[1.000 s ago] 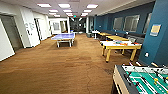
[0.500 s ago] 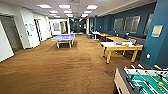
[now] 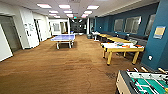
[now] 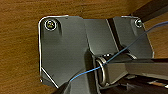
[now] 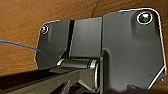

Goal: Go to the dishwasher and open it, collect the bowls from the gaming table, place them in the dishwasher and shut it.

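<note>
The gaming table point(image 3: 123, 83) juts into the head view at the lower right corner, showing a green field point(image 3: 150, 85), rods and a tan side wall. Only its near end is visible, and I make out no bowl on that part. The bowls and the dishwasher are out of view. In the left wrist view the robot's own dark plate point(image 4: 65, 50) hangs over brown carpet point(image 4: 20, 50). The right wrist view likewise has the plate point(image 5: 130, 50) above carpet.
Brown carpet point(image 3: 62, 70) stretches ahead down a long room. A blue ping-pong table point(image 3: 63, 38) stands mid-room on the left. A yellow-legged table point(image 3: 120, 47) with coloured items stands on the right by the blue wall point(image 3: 157, 50), with more tables behind it.
The whole head picture has shifted a little, so the camera has moved. The gaming table now sits slightly lower and further right in it.
</note>
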You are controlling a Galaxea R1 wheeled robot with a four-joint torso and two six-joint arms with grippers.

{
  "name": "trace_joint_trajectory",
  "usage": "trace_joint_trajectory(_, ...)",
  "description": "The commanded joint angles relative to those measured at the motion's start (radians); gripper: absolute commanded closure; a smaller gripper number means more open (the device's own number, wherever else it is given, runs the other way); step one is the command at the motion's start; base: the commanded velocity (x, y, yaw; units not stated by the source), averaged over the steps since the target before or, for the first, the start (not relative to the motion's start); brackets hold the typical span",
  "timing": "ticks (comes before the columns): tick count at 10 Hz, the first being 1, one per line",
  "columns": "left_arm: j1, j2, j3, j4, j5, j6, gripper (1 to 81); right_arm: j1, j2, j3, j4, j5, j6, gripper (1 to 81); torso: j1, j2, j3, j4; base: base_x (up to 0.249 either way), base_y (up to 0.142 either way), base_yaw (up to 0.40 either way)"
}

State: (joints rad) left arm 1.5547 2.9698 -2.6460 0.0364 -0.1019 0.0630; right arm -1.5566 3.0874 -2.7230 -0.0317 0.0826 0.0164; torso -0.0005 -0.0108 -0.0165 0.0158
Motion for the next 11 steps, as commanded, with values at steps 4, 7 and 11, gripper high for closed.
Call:
trace_joint_trajectory(4,-0.051,0.002,0.001,-0.006,0.047,0.000,1.0,0.056,0.012,0.008,-0.004,-0.049,-0.003,1.0,0.001,0.000,0.000,0.000,0.167,0.000,0.000)
trace_joint_trajectory(7,-0.051,-0.004,0.001,-0.003,0.044,0.000,1.0,0.052,0.013,0.008,-0.005,-0.049,-0.004,1.0,0.001,0.000,0.000,0.000,0.164,0.000,0.000)
trace_joint_trajectory(11,-0.051,-0.017,0.001,-0.004,0.041,0.006,1.0,0.052,0.013,0.008,-0.005,-0.049,-0.003,1.0,0.001,0.000,0.000,0.000,0.154,0.000,0.000)
